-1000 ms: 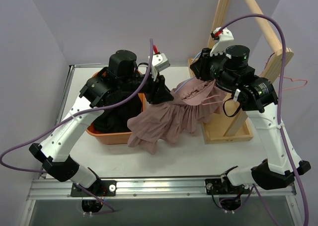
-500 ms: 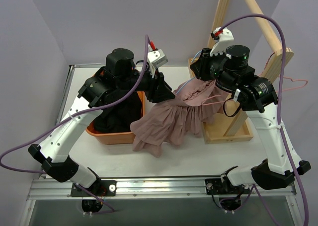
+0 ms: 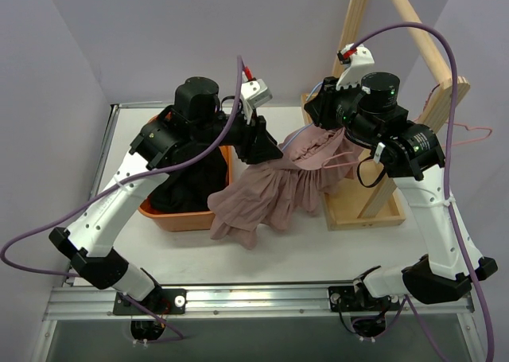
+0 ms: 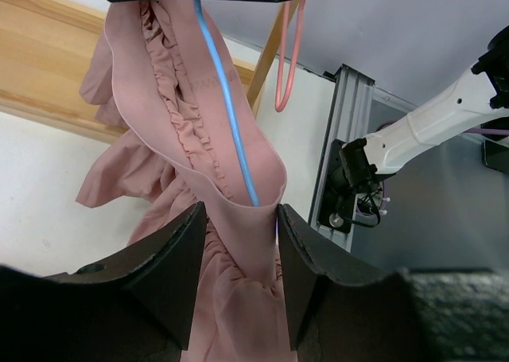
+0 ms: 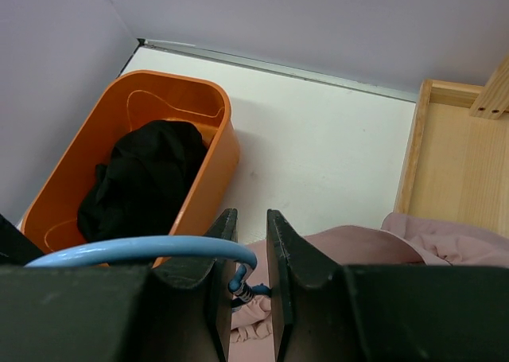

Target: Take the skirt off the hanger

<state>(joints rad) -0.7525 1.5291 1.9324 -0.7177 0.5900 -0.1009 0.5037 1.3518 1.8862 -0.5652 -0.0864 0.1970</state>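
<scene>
The pink skirt [image 3: 270, 191] hangs from a blue wire hanger [image 4: 231, 115] and stays in the air above the white table. My left gripper [image 3: 266, 143] is at the skirt's left end. In the left wrist view its jaws [image 4: 238, 219] stand apart on either side of a thick fold of the waistband [image 4: 238, 282], and the cloth fills the gap and touches both. My right gripper [image 3: 318, 119] is above the skirt's right end. It is shut [image 5: 250, 216] on the hanger's twisted neck [image 5: 238, 286], and the blue hook [image 5: 143, 248] curves off to the left.
An orange bin [image 3: 155, 215] holding black cloth [image 3: 187, 183] sits on the left, under my left arm. A wooden rack [image 3: 362, 211] stands at the right with a pink hanger [image 3: 469, 131] on it. Walls close in the back and the left side.
My left gripper rose a little and came back, and the skirt's lower folds shifted slightly to the right. The right arm has not moved.
</scene>
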